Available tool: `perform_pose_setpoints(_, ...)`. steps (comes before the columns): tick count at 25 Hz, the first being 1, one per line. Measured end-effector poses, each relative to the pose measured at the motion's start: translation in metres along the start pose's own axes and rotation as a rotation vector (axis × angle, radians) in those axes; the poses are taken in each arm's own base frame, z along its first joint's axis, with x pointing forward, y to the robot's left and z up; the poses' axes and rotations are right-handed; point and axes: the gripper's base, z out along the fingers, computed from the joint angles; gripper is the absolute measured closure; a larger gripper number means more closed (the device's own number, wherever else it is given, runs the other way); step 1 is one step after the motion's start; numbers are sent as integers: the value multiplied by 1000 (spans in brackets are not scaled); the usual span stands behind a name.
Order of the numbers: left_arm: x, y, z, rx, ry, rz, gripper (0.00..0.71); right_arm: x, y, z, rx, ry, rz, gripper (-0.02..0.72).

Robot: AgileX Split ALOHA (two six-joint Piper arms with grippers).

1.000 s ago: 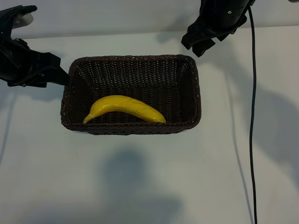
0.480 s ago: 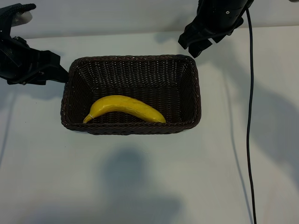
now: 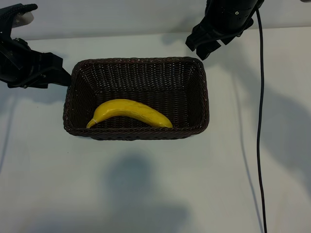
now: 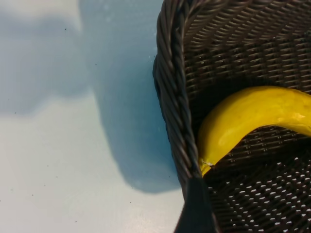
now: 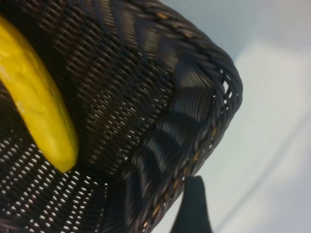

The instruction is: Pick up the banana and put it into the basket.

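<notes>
The yellow banana lies inside the dark brown wicker basket, along its near wall, stem end toward the left. My left gripper hovers open and empty just outside the basket's left end. My right gripper hangs open and empty above the basket's back right corner. The left wrist view shows the banana behind the braided rim, with one dark finger at the rim. In the right wrist view the banana's tip rests on the basket floor near the corner, and one finger stands outside it.
The basket stands on a white table. A black cable hangs down at the right, from the right arm to the front edge. Shadows of the arms fall on the table in front of the basket.
The right gripper has drifted a little to the left. The banana and basket have not moved, and the left gripper has hardly shifted.
</notes>
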Motion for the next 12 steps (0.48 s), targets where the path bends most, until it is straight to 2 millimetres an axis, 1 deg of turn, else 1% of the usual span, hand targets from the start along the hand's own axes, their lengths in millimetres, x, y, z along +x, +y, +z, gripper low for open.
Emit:
perform_pose_setpoints(9,0,0,0,0,0,0,115,0,0,0,0,-1,3,108)
perform_pose_setpoints(12,0,0,0,0,0,0,115,-2,0,0,5,-25,3,108)
